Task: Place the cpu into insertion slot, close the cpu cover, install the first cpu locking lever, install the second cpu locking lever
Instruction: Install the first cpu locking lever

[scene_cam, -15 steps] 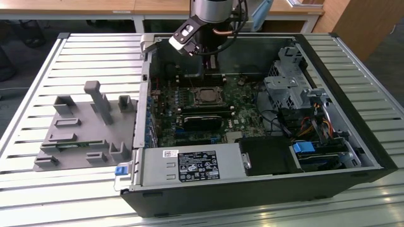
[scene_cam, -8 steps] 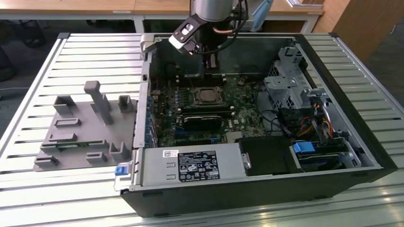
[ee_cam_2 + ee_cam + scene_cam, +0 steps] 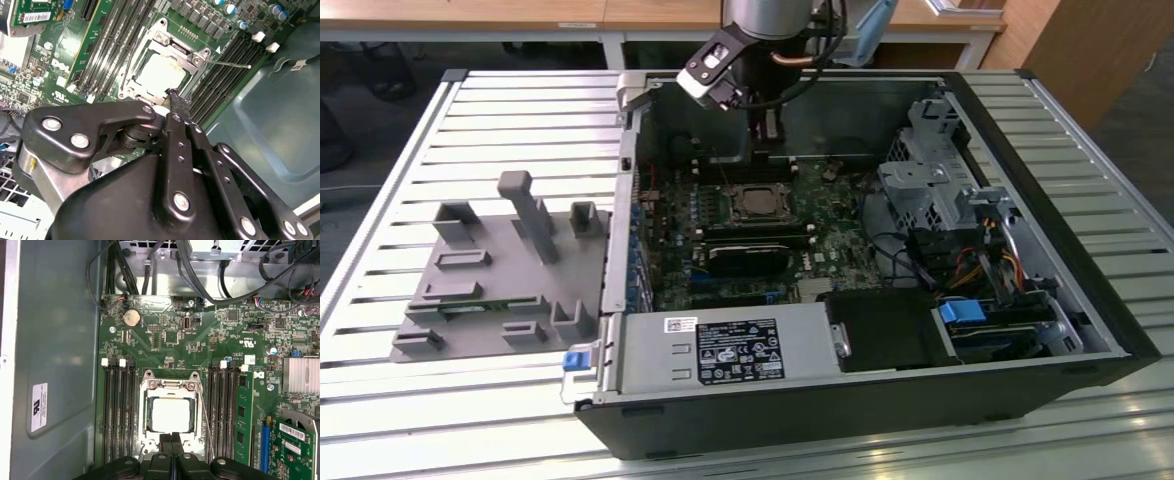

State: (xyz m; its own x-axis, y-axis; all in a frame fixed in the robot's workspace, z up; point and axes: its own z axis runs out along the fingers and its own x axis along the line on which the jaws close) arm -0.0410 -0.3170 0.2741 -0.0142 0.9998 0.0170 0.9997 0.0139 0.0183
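Observation:
The cpu (image 3: 170, 415) lies flat in the insertion slot (image 3: 169, 386) on the green board, its pale silver top showing through the window of the cpu cover (image 3: 146, 412), which lies down over it. The same cpu (image 3: 159, 75) and cover (image 3: 172, 47) appear in the second wrist view. A thin wire locking lever (image 3: 205, 420) runs beside the socket and stands away from it (image 3: 229, 62). My gripper (image 3: 172, 437) is shut with nothing between its fingers, its tips (image 3: 176, 100) at the socket's edge. In the exterior view the gripper (image 3: 769, 140) reaches down just behind the socket (image 3: 758, 203).
Long black memory slots (image 3: 116, 410) flank the socket on both sides (image 3: 224, 410). The open computer case (image 3: 1067, 330) holds a power supply (image 3: 727, 352), a drive cage (image 3: 927, 190) and cables. A grey fixture (image 3: 494, 270) sits on the slatted table at the exterior view's left.

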